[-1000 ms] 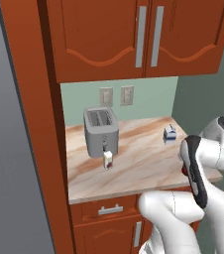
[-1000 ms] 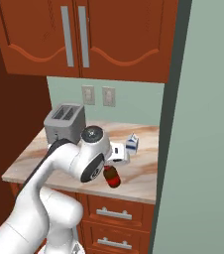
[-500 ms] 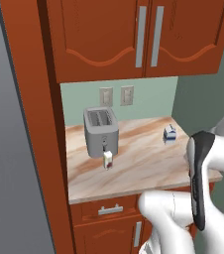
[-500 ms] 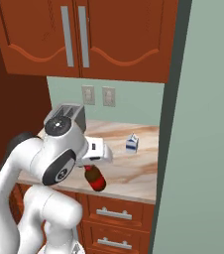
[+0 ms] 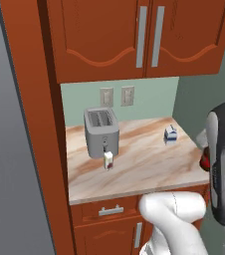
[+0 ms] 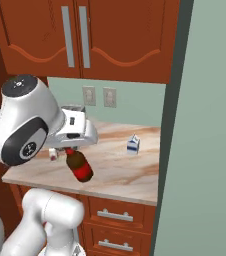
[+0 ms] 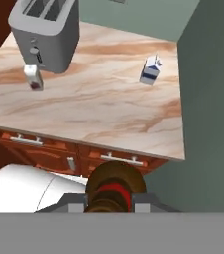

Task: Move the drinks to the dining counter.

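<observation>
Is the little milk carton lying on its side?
No, the carton stands upright on the counter, with its pointed top facing up.

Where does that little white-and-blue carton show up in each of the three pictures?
Left base view: white-and-blue carton at the counter's right end, near the back.
Right base view: mid-counter, right of the held bottle.
Hand view: upper right, near the green wall.
Shared landmark: the grey toaster, on the same counter, away from the carton.
</observation>
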